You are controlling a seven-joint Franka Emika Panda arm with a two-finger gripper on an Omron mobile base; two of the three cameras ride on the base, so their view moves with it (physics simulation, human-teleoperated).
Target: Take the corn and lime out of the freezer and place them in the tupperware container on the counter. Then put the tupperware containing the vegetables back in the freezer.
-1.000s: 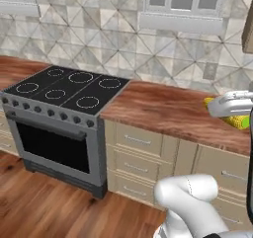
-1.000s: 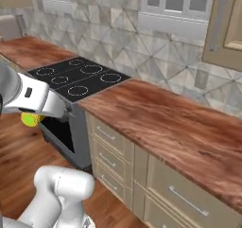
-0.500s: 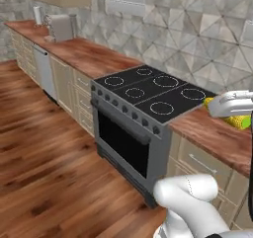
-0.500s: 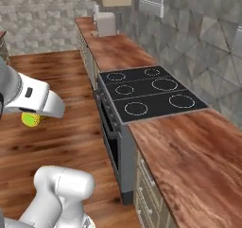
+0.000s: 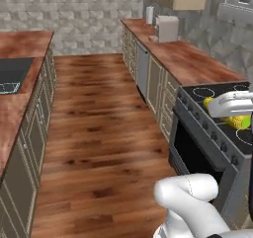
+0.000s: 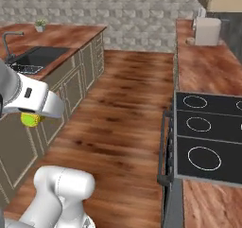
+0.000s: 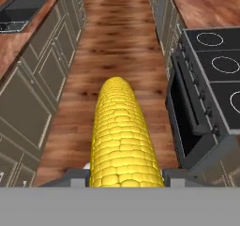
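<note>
Light: even, bright and diffuse across the rendered kitchen, with no visible source.
Shadows: faint, soft under the bench [image 5: 188, 64] edges.
Glare: dull sheen on the wood floor [image 6: 137, 99].
Sharpness: coarse, slightly pixelated; corn [image 7: 123, 136] was crisp.

The corn [image 5: 236, 121] sits in the white claw [image 5: 232, 111] above the floor.
</note>
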